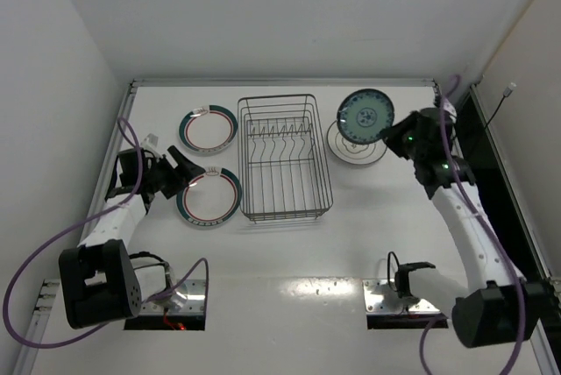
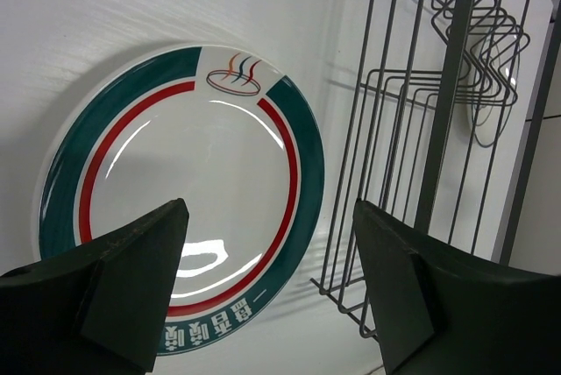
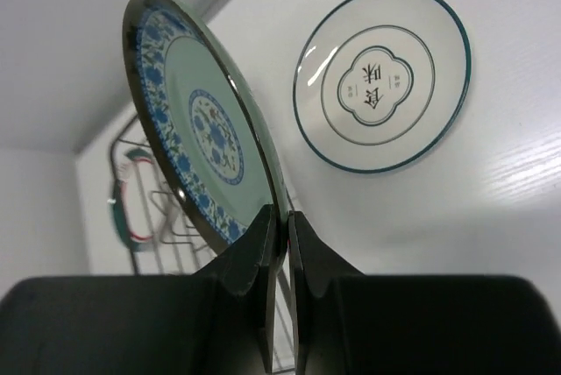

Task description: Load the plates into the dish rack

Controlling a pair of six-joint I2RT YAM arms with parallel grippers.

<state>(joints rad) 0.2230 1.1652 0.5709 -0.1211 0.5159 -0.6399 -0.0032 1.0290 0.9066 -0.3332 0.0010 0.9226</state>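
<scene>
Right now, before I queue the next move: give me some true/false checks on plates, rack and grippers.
1. The right gripper is shut on the teal patterned plate. True.
2. The dish rack holds one plate. False: its slots are empty; all four plates are outside it.
3. The left gripper is clamped on a plate. False: its jaws stand open above the near banded plate, holding nothing.
4. The thin-rimmed white plate lies on the table, right of the rack. True.
5. The far banded plate lies left of the rack. True.
</scene>
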